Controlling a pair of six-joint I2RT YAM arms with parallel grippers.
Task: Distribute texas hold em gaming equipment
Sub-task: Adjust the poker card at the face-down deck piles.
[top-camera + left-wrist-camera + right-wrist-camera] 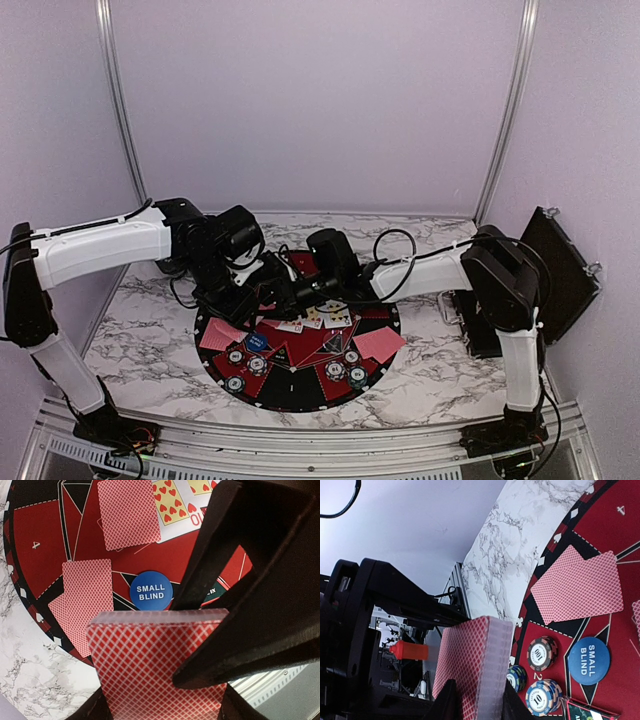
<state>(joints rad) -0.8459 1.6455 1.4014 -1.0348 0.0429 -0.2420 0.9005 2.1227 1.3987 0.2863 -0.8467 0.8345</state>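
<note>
Near the blue SMALL BLIND marker [151,590], left jaws grip the red-backed deck [160,665]; right jaws flank it, grip unclear.

A white tabletop patterned with grey marble veins [140,350] carries a large round black-and-red mat [295,393], lying flat at the middle of its near half, close to the silver metal rail [300,440] along the front edge. By the right edge, apart from the mat, sits a black box-shaped case [480,325], lid raised.
</note>
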